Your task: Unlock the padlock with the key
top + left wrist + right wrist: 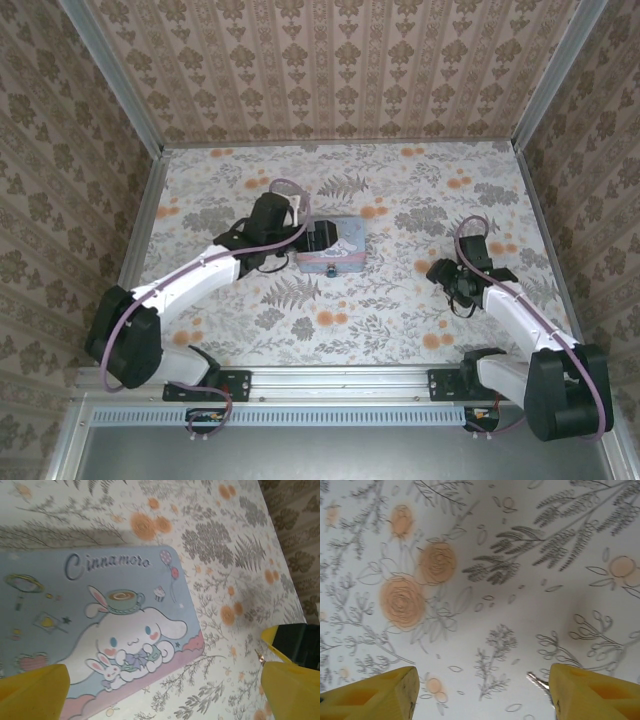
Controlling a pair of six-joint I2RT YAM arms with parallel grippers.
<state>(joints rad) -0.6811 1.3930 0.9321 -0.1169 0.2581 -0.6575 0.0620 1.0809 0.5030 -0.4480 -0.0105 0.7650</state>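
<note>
— How's the light?
— Bright, even, soft; a faint shadow smudges the table (520, 555) just beyond my right fingertips (590, 690).
— Sharp?
— No. Both wrist views are hazy; the tin (100, 630) ahead of my left fingers (30, 690) looks washed out, the fingers themselves blurred.

Table (400, 300) with a white floral cover: grey ferns and leaf sprays, orange roses scattered across it. A metal rail (340, 380) runs along the near edge. One item lies flat on the cover near the centre, a bit left: a pale blue rectangular tin (335, 250), lid up, with rounded corners and a pink band along one long edge. The print is a white long-eared cartoon character with a cup on its head, a small bunny below, and script lettering starting "Cinnamoro"
</note>
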